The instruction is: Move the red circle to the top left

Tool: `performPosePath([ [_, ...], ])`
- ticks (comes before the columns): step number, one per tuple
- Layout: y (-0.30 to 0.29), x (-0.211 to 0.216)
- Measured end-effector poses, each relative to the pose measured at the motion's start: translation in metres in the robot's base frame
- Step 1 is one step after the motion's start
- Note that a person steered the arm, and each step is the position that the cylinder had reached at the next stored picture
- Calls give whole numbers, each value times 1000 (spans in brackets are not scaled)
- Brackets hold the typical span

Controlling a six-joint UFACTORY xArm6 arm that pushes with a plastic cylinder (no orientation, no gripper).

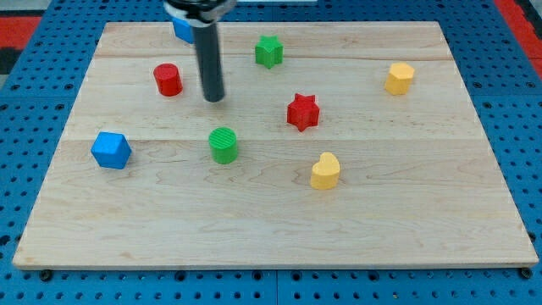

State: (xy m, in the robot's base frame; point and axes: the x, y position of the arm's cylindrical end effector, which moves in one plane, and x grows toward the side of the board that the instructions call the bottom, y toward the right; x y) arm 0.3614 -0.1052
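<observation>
The red circle (168, 80) stood on the tabletop (279, 220) in its upper left part, near the left edge but short of the top left corner. My tip (214, 99) was moving low over the wood just to the view's right of that block and slightly lower, close beside it but apart from it, with a strip of bare wood between the two. The arm carried no fingers, only the dark rod, so nothing was grasped or clenched.

Toward the top left corner, a blue block (182, 30) sat near the top edge, half hidden behind the rod, so its shape could not be made out. It lay up and to the view's right of the red circle, leaving the corner itself open.

A green star (268, 52) sat near the top edge, to the view's right of the rod. A green cylinder (223, 145) stood below the tip, near the middle of the tabletop. A blue cube (111, 150) lay by the left edge, well below the red circle. A red star (302, 112) sat around the centre, well apart from the tip, and a yellow heart (324, 171) lay lower and just to the view's right of it. A yellow hexagon (400, 78) stood far off toward the right edge. None of the blocks touched another.
</observation>
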Motion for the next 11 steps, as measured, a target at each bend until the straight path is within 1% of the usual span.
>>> performPosePath([
  [1, -43, -8],
  [3, -58, -55],
  [4, -77, -70],
  [5, -78, -86],
  [6, -78, -93],
  [10, -70, -94],
  [11, -46, -82],
])
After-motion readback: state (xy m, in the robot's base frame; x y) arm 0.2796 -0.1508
